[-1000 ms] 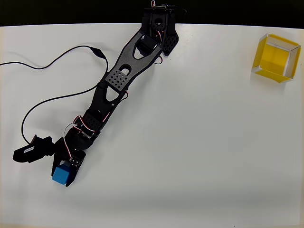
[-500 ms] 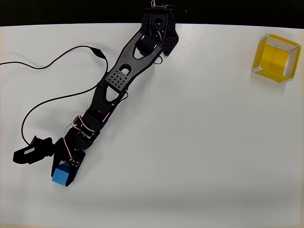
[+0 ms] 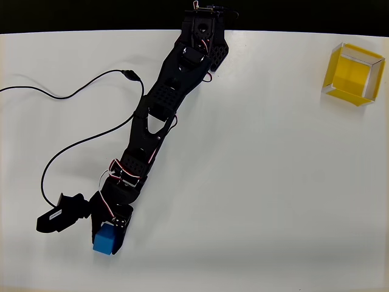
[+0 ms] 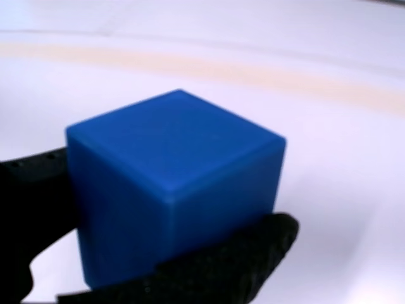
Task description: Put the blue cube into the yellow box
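Observation:
The blue cube [image 3: 106,239] sits between the black fingers of my gripper [image 3: 107,237] near the lower left of the white table in the overhead view. My gripper is shut on it. In the wrist view the blue cube [image 4: 174,183] looms large, pinched by black fingers [image 4: 253,247] at its lower right and left sides. The yellow box [image 3: 354,74] stands open-topped at the far upper right of the table, a long way from the cube.
A black cable [image 3: 79,131] loops across the table's left side from the arm to the left edge. The arm's base [image 3: 203,30] is at the table's top edge. Bare white table [image 3: 255,182] stretches between the arm and the box.
The arm has swung with the cube in the gripper, carrying it right and toward the lower edge of the overhead view. The cable loop shifted with it.

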